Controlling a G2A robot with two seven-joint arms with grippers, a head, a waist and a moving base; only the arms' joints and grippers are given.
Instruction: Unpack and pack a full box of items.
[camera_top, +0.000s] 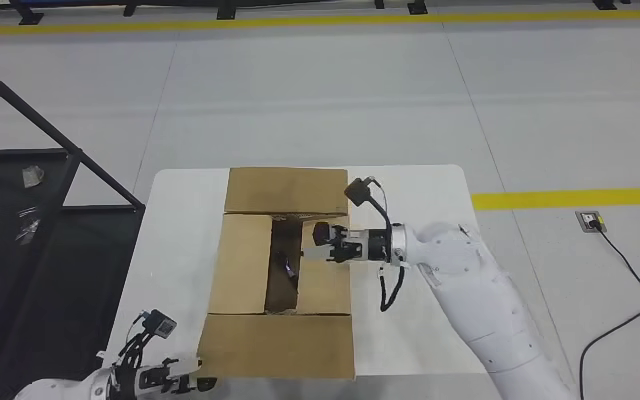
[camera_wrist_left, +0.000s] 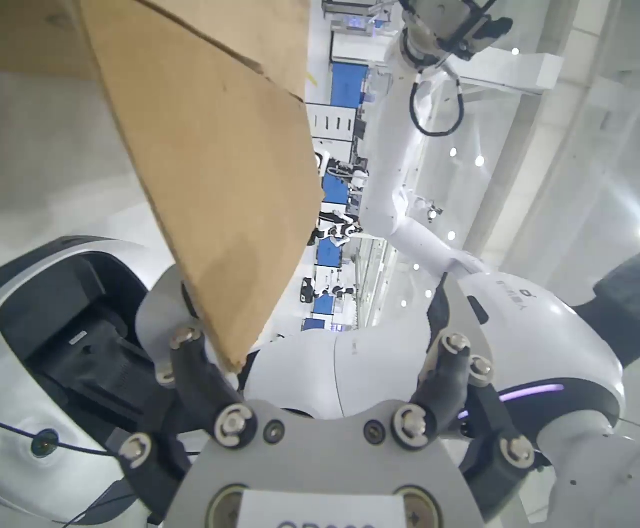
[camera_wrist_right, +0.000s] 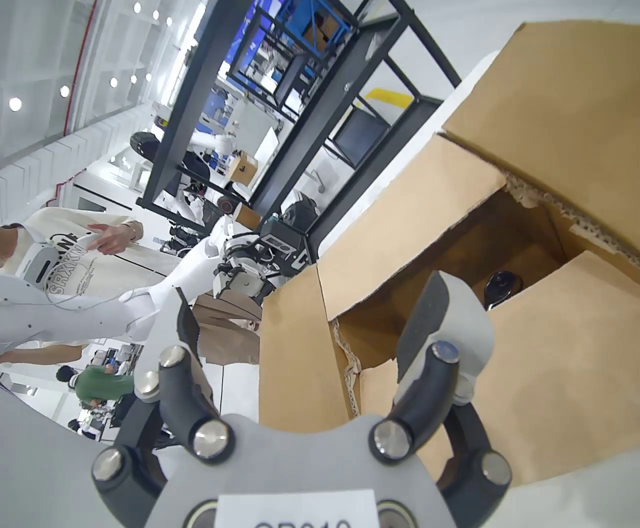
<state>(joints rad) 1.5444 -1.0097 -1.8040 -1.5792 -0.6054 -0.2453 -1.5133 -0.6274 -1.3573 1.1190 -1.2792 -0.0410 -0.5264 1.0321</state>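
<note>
We find the brown cardboard box (camera_top: 250, 265) in the middle of the white counter (camera_top: 420, 190), its flaps partly spread around a narrow gap where a small dark item (camera_top: 288, 268) lies inside. Our right gripper (camera_top: 325, 243) hovers at that gap, jaws wide and empty. Our left gripper (camera_top: 195, 383) sits by the near flap's corner, jaws wide too. We judge unpacking barely begun, with repacking all ahead.
</note>
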